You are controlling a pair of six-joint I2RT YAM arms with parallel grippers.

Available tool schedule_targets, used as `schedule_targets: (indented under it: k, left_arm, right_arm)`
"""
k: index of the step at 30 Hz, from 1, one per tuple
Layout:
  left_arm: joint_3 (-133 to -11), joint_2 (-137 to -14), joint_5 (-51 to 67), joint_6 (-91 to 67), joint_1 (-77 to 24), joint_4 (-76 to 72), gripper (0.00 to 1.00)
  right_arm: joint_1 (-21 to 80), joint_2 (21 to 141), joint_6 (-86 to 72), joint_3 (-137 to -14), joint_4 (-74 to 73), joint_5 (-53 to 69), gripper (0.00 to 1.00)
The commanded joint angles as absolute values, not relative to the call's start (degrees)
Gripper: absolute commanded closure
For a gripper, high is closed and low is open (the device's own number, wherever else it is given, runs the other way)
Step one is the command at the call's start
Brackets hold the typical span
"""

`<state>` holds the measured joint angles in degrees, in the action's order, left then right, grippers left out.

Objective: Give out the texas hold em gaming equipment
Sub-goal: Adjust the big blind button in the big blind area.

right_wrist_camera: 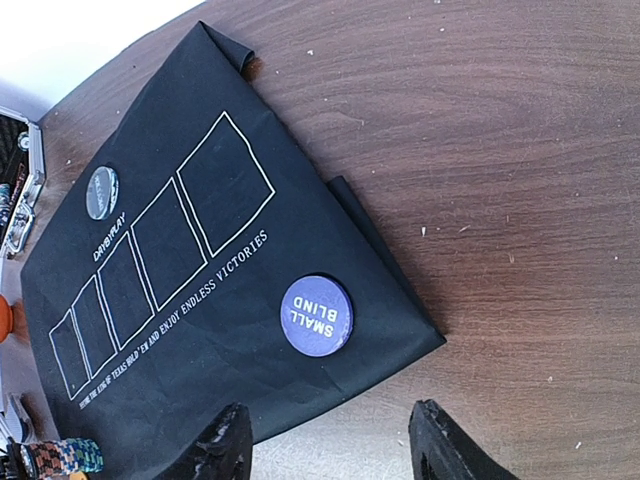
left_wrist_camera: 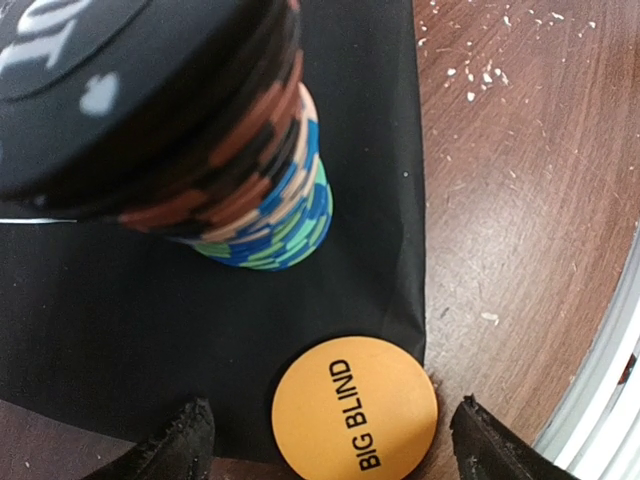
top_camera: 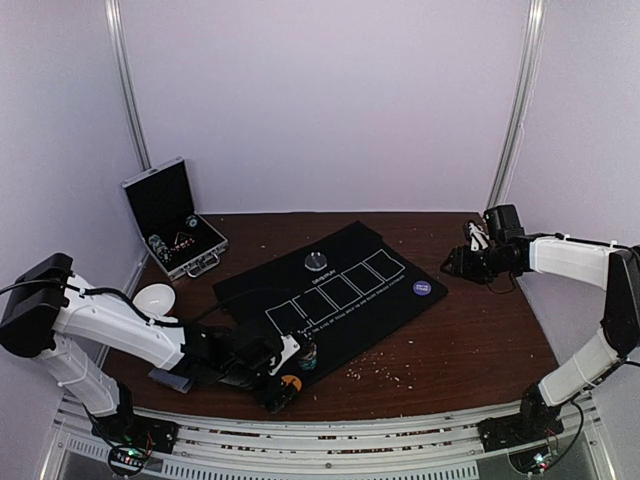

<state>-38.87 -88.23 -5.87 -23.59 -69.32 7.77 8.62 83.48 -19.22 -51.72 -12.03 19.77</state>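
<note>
Left gripper (left_wrist_camera: 332, 440), fingers open, hangs over the orange disc (left_wrist_camera: 355, 418) at the near corner of the black mat (right_wrist_camera: 180, 390), beside the chip stack (left_wrist_camera: 270, 220); right gripper (right_wrist_camera: 332, 445), open, overlooks the mat's purple disc (right_wrist_camera: 316, 315).

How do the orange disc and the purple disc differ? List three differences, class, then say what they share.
Colour: the orange disc against the purple disc. Lettering: the orange disc reads BIG BLIND in black, while the purple disc reads SMALL BLIND in white. Place: the orange disc overhangs a corner of the black mat beside the chip stack, while the purple disc lies wholly on the mat. Both are round, flat and face up.
</note>
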Motion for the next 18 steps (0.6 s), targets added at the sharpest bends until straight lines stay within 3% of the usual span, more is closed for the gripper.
schedule_targets:
  k: [1,7,18]
  left_arm:
    - [-39.0,-89.1,-7.7,-22.2,-69.0,6.8,0.15]
    - [-38.8,-88.2,-7.3,-22.0,-69.0,6.8,0.3]
    - [-36.5,-83.7,-4.5,-22.5,-69.0,7.6,0.4]
  right_arm:
    - [8.8,83.7,-18.5,-50.8,-12.1,20.9,0.44]
    - [8.8,83.8,-18.8,-50.6,-11.9,21.5,0.44]
    - [8.8,83.7,-18.8,-50.9,-11.9,21.4,0.44]
